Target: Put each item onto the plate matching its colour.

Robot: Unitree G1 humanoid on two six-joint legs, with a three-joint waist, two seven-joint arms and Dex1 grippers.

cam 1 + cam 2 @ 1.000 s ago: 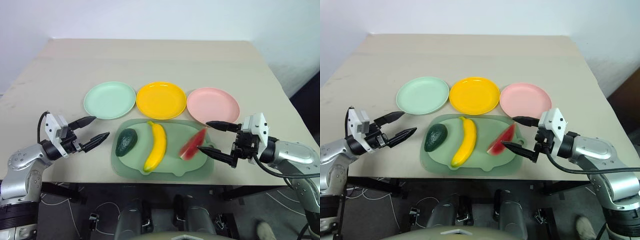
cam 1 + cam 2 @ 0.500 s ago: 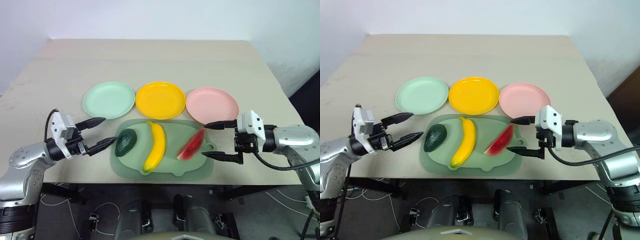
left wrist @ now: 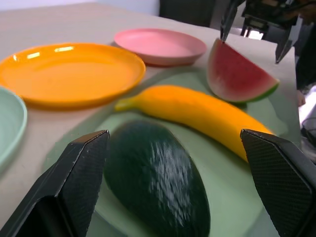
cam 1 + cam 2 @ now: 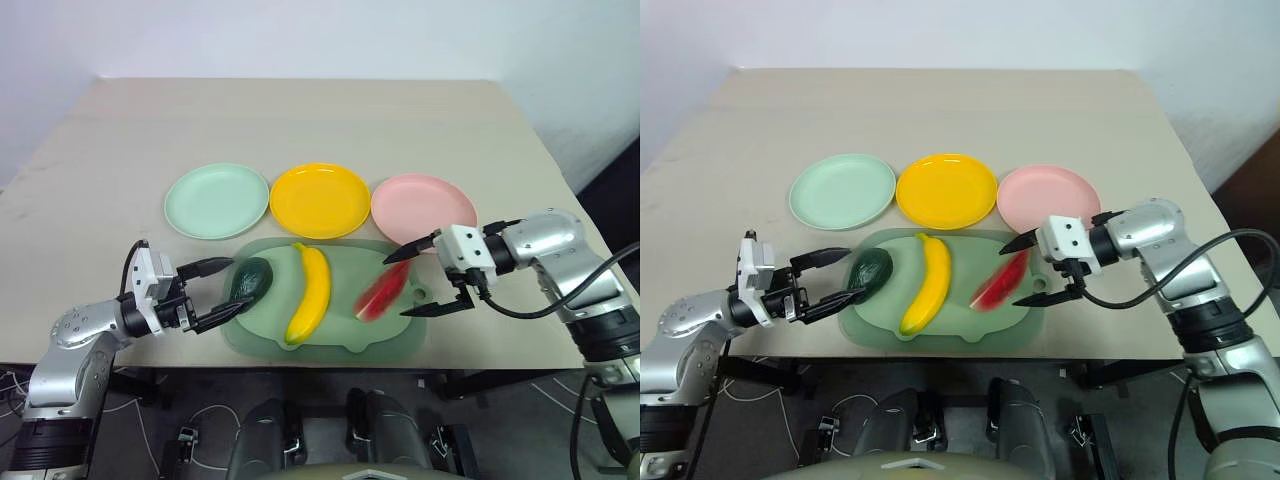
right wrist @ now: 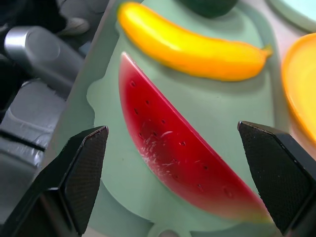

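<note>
On the pale green mat (image 4: 330, 338) lie a dark green avocado (image 4: 253, 281), a yellow banana (image 4: 310, 293) and a red watermelon slice (image 4: 380, 296). Behind the mat stand the mint green plate (image 4: 216, 200), the yellow plate (image 4: 320, 200) and the pink plate (image 4: 423, 206), all bare. My left gripper (image 4: 236, 285) is open, level, its tips on either side of the avocado's (image 3: 158, 187) left end. My right gripper (image 4: 394, 288) is open and tilted down, with its fingers straddling the watermelon slice (image 5: 173, 148) from the right.
The beige table (image 4: 300, 120) stretches far behind the plates. The mat's front rim lies close to the table's near edge (image 4: 320, 362). In the left wrist view the other gripper (image 3: 254, 27) hangs over the watermelon (image 3: 237, 74).
My left gripper slid right until its tips reached the avocado. My right gripper turned, dipped and came in over the watermelon slice. The three foods have not moved.
</note>
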